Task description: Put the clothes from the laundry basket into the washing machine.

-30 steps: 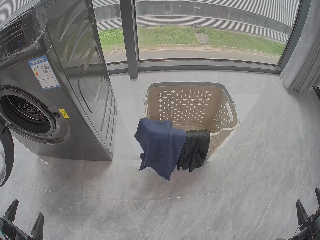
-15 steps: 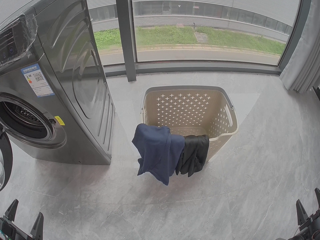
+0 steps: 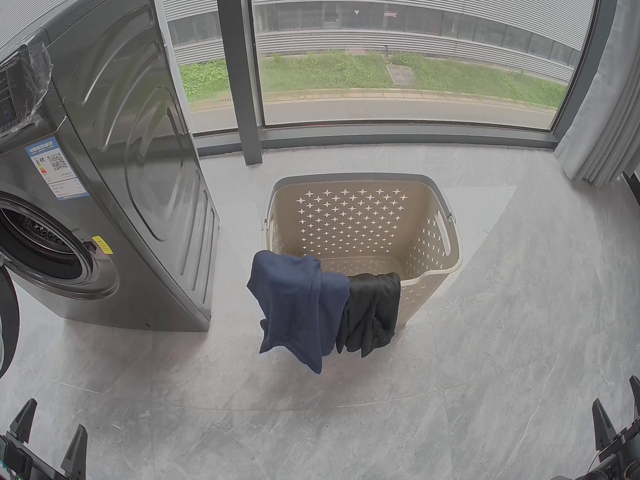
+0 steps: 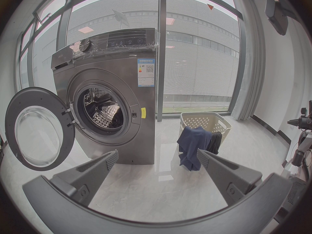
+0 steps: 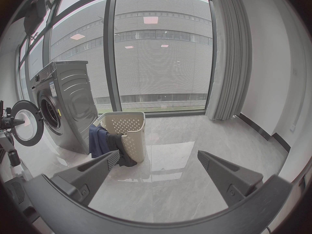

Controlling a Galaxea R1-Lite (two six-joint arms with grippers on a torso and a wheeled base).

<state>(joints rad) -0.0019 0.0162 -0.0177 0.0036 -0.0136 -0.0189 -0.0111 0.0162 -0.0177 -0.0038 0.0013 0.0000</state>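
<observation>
My left tool (image 4: 156, 153) hangs low, jaws spread wide and empty, facing the washing machine (image 4: 110, 91), whose door (image 4: 35, 127) stands swung open. My right tool (image 5: 156, 153) is likewise wide open and holds nothing. The laundry basket (image 3: 353, 178) sits on the floor (image 3: 507, 341) beside the machine. A blue garment (image 3: 293, 305) and a black garment (image 3: 370, 311) drape side by side over its near rim.
</observation>
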